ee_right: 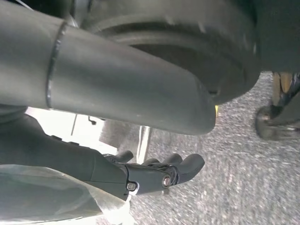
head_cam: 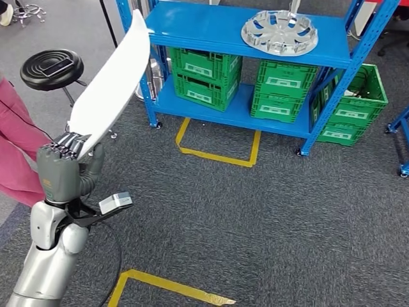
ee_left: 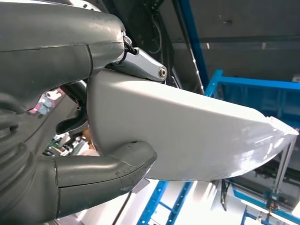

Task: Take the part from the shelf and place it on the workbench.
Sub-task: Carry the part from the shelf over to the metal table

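Nearest the camera, left hand (head_cam: pixel 65 167) grips the white part (head_cam: pixel 110 86) at its lower end, thumb under, fingers over the top face. Part is off the shelf, raised and slanting up toward the blue shelf (head_cam: pixel 250 32). Right hand (ee_right: pixel 155 176) hangs over carpet, fingers loosely extended with nothing in them.

Risks, as I judge them: the grip sits at one end of a long piece, so leverage could twist it in the fingers. The surface is smooth and glossy, so slip is likely. The far tip is well clear of the shelf post but could clip it if brought closer.

Part is a thin, curved, tapering panel, probably painted plastic. Further out: coarse grey carpet (head_cam: pixel 241 217), yellow floor tape (head_cam: pixel 217 153), green ribbed crates (head_cam: pixel 207 77), shiny spoked wheel cover (head_cam: pixel 280 32) on the top shelf.
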